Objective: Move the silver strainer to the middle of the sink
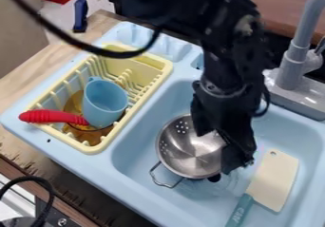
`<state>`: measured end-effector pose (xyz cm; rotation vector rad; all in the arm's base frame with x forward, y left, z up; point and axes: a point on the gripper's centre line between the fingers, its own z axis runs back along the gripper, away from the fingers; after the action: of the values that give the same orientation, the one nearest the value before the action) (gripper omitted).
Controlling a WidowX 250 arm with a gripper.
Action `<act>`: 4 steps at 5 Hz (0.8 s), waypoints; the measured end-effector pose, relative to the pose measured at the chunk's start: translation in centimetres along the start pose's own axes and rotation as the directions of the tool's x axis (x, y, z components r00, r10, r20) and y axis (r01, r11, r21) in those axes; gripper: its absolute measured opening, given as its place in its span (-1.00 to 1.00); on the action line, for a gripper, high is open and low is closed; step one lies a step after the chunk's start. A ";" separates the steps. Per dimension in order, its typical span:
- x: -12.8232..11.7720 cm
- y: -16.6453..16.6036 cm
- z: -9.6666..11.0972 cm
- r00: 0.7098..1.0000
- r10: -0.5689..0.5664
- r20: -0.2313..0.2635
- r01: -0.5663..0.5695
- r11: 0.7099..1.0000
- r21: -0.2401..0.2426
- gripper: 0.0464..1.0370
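Observation:
The black gripper hangs over the right side of the silver strainer, its fingers apart. One finger is above the strainer's back part and the other is by its right rim, hiding that edge. The strainer stands upright in the left part of the light blue sink, with its bowl facing up and a wire handle towards the front left. Whether the fingers touch the metal I cannot tell.
Right of the strainer lies a white cleaver with a teal handle. A yellow dish rack left of the basin holds a blue cup and a red-handled utensil. The grey faucet rises at back right.

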<state>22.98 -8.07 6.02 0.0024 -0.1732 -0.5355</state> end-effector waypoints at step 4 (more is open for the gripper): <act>0.0 4.6 0.8 0.998 -0.058 0.018 0.055 0.988 0.145 0.92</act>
<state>25.20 -4.08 7.01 0.1424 -0.2342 -0.5786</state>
